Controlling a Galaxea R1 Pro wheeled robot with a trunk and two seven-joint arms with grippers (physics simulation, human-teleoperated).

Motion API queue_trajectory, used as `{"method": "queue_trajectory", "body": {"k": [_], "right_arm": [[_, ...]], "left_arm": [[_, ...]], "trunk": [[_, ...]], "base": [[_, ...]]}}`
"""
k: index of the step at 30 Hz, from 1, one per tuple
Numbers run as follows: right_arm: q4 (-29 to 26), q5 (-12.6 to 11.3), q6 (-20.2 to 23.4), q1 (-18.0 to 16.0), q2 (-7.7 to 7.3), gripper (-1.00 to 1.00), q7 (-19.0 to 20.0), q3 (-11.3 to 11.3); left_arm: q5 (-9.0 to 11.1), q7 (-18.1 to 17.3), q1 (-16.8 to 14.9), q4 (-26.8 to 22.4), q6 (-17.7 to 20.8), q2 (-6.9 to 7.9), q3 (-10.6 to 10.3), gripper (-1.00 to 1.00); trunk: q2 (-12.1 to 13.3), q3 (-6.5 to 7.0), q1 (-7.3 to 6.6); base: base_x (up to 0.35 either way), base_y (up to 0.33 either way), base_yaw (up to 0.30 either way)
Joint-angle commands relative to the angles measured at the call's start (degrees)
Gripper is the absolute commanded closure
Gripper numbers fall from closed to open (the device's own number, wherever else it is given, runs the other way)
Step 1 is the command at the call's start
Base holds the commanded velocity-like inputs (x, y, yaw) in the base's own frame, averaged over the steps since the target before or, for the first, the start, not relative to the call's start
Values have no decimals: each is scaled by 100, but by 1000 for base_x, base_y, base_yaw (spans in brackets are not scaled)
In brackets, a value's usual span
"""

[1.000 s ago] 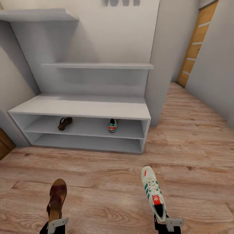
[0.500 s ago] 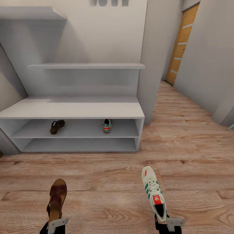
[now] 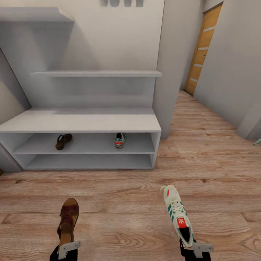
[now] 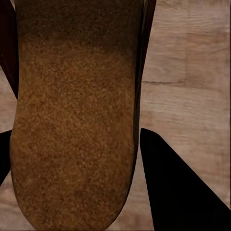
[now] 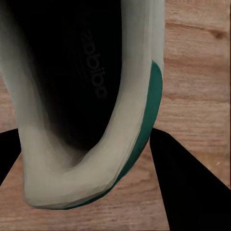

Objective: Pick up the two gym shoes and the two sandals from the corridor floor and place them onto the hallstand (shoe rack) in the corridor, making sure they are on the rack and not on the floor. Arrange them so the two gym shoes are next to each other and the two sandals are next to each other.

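A sandal [image 3: 67, 224] is pinched by the left hand [image 3: 67, 250], a gym shoe [image 3: 178, 216] by the right hand [image 3: 194, 250], above the floor [image 3: 123, 203]. Their mates are seen on the rack [image 3: 83, 125].

Pale grey walls [image 3: 232, 72] enclose a narrow passage. A grey wall end stands beside the hallstand, and a wooden door [image 3: 201, 54] with pale horizontal bands sits at the far end.

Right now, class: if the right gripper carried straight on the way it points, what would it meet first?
Holding the gym shoe, the right gripper has bare corridor floor between it and the hallstand, but depth is unclear, so what it would meet first can't be told.
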Motion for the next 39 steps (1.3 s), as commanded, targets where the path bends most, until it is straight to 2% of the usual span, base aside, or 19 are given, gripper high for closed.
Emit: {"method": "queue_trajectory", "body": {"k": [1, 4, 6, 8, 10, 11, 13, 15, 17, 19, 21, 23, 24, 26, 28, 31, 35, 39], "right_arm": [[3, -18, -24, -5, -90, 100, -27, -65], [1, -252, -22, -5, -229, 100, -18, -230], [1, -486, -15, -5, -348, 100, -3, -481], [-6, -583, -13, -5, -464, 100, 2, -629], [-16, -610, -12, -4, -529, 100, -1, -670], [-23, -661, -12, -5, -654, 100, -8, -729], [-24, -749, -12, -5, -736, 100, -6, -856], [-27, -873, -12, -3, -810, 100, 0, -1136], [-32, -930, -6, -4, -851, 100, 6, -1415], [-33, -953, -4, -4, -893, 100, 14, -1575], [-34, -961, -4, -5, -911, 100, 18, -1626], [-34, -962, -3, -5, -923, 100, 21, -1659], [-35, -961, -3, -4, -933, 100, 22, -1680], [-35, -961, -7, -5, -948, 100, 18, -1690], [-35, -961, -5, -3, -982, 100, 15, -1696], [-33, -960, -3, -4, -997, 100, 14, -1698], [-27, -960, -3, -5, -1000, 100, 14, -1698], [-31, -960, -3, -3, -1001, 100, 7, -1698]], "left_arm": [[-31, 30, -15, 8, -8, -41, 24, 100], [-59, 26, -53, 7, 22, -168, 11, 100], [-68, 23, -201, -10, 47, -241, -8, 100], [-65, 19, -443, 30, 89, -263, -16, 100], [-64, 21, -563, 39, 186, -268, -18, 100], [-67, 15, -740, 17, 588, -266, -20, 100], [-65, 18, -872, -5, 927, -253, -21, 100], [-71, 21, -1085, -18, 1297, -227, -21, 100], [-77, 14, -1290, -17, 1480, -208, -25, 100], [-86, -5, -1492, 3, 1577, -195, -28, 100], [-135, -23, -1678, 22, 1711, -181, -29, 100], [-280, -37, -1923, 35, 2086, -168, -29, 100], [-557, -48, -2320, -7, 2836, -148, -27, 100], [-618, -84, -2605, 16, 3106, -89, -24, 100], [-629, -355, -2941, 42, 3446, 34, -19, 100], [-664, -959, -3196, 13, 3922, 178, -12, 100], [-677, -1166, -3258, -41, 4064, 325, 3, 100], [-678, -1194, -3270, -93, 4097, 368, 15, 100]], "trunk": [[-2, -4, -1], [-2, -4, -1], [-2, -4, -1], [-2, -4, -1], [-2, -4, -1], [-2, -4, -1], [-2, -4, -1], [-2, -4, -1], [-2, -4, -1], [-2, -4, -1], [-2, -4, -1], [-2, -4, -1], [-2, -4, -1], [-2, -4, -1], [-2, -4, -1], [-2, -4, -1], [-2, -4, -1], [-2, -4, -1]], "base": [[0, 0, 0], [0, 0, 0], [0, 0, 0], [0, 0, 0], [0, 0, 0], [0, 0, 0], [0, 0, 0], [0, 0, 0], [0, 0, 0], [0, 0, 0], [0, 0, 0], [0, 0, 0], [0, 0, 0], [0, 0, 0], [0, 0, 0], [0, 0, 0], [0, 0, 0], [0, 0, 0]]}}
